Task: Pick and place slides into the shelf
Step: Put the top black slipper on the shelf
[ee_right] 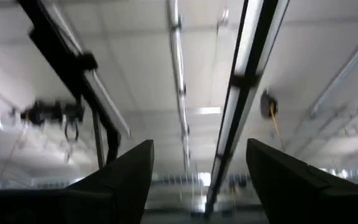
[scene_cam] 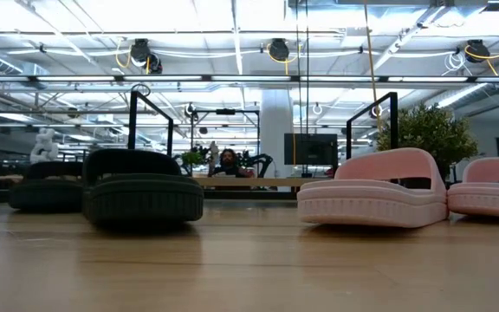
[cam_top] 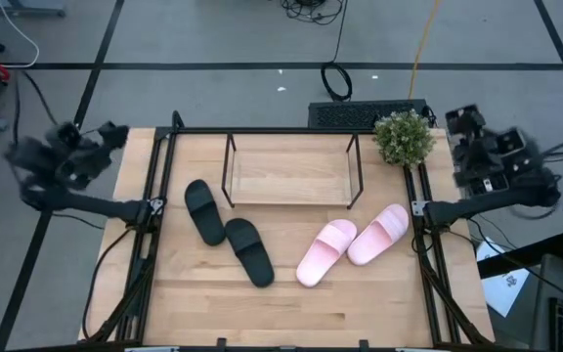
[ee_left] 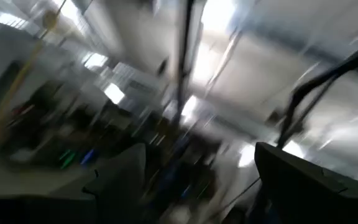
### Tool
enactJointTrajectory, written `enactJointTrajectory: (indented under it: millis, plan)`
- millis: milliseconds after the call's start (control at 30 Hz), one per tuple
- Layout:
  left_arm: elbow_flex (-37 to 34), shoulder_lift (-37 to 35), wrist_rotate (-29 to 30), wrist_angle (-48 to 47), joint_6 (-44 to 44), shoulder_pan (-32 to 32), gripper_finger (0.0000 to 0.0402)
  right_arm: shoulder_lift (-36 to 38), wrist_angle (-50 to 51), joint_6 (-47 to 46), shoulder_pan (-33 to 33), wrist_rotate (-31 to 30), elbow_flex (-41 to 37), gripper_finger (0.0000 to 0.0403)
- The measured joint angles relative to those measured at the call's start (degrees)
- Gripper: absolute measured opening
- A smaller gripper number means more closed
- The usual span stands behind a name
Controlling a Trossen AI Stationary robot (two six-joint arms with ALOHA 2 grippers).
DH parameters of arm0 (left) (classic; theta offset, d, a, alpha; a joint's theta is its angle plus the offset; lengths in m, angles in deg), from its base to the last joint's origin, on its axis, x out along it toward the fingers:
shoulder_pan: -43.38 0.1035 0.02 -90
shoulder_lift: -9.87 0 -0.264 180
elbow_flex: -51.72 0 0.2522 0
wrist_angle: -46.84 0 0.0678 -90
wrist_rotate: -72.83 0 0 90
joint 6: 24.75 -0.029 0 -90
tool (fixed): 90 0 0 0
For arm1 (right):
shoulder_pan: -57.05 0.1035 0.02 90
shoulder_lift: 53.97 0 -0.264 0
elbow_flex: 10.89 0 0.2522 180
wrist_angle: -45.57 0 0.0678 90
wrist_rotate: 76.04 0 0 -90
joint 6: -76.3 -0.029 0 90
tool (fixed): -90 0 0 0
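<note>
Two matte black slides (cam_top: 203, 210) (cam_top: 249, 251) lie sole-down on the tabletop's left middle, side by side, slightly staggered. Two pale pink slides (cam_top: 326, 251) (cam_top: 377, 233) lie side by side at right middle. The low view shows a black slide (scene_cam: 141, 186) and a pink slide (scene_cam: 375, 186) nearest. The shelf (cam_top: 291, 171), black rods with a light board, stands at the far middle with nothing on it. My left gripper (cam_top: 106, 137) (ee_left: 197, 149) is raised off the table's left edge, open, pointing up at the ceiling. My right gripper (cam_top: 462, 122) (ee_right: 199, 144) is raised off the right edge, open, also pointing upward.
A small potted plant (cam_top: 404, 137) stands at the table's far right corner beside the shelf. A dark keyboard-like box (cam_top: 360, 112) sits behind the far edge. Black frame rails (cam_top: 150, 244) run along both table sides. Bare wood lies in front of the slides.
</note>
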Motion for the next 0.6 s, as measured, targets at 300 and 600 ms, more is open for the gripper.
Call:
enactJointTrajectory:
  millis: [300, 600]
  plan:
    - [37.81, 34.42, 10.61, -73.61, 15.74, 0.00, 0.0308, -14.62, 44.12, 1.65, -0.01, -0.32, 29.97, 0.0247]
    - [33.50, 49.77, -4.70, -84.52, 26.11, -3.23, 0.0308, -14.38, 48.22, 3.83, 0.00, -6.07, 31.94, 0.0247]
